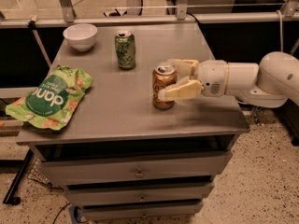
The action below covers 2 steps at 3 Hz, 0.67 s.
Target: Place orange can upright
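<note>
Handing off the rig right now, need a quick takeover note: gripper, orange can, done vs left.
Gripper: at the right side of the table, reaching in from the right and straddling the orange can at mid-height. Whether it is clamped or released cannot be told from this view.
Orange can: standing upright on the table, pull-tab top up, right of centre, in front of the green can and apart from it.
Done: the can is upright on the surface.
Left: back the arm out to the right without tipping the can.
</note>
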Available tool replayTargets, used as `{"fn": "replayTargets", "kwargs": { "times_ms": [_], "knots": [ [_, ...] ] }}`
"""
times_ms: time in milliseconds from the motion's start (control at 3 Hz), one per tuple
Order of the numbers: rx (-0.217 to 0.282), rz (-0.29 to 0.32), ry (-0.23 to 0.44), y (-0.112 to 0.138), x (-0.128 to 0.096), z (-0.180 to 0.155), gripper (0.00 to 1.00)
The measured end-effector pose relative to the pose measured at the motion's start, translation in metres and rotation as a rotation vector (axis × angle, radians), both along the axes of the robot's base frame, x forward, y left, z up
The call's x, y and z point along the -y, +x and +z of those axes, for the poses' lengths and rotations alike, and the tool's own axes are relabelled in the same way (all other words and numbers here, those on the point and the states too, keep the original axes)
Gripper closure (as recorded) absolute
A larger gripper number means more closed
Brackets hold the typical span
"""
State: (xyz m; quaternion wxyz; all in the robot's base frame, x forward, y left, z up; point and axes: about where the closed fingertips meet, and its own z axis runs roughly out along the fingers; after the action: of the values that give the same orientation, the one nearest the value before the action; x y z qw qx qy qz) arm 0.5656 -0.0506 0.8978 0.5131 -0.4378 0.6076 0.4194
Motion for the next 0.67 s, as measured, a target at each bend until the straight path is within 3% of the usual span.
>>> {"fn": "replayTargets", "kwargs": {
  "times_ms": [333, 667],
  "knots": [
    [0.000, 0.000, 0.000, 0.000, 0.000, 0.000, 0.00],
    [-0.004, -0.069, -0.055, -0.002, 0.036, 0.008, 0.00]
  ]
}}
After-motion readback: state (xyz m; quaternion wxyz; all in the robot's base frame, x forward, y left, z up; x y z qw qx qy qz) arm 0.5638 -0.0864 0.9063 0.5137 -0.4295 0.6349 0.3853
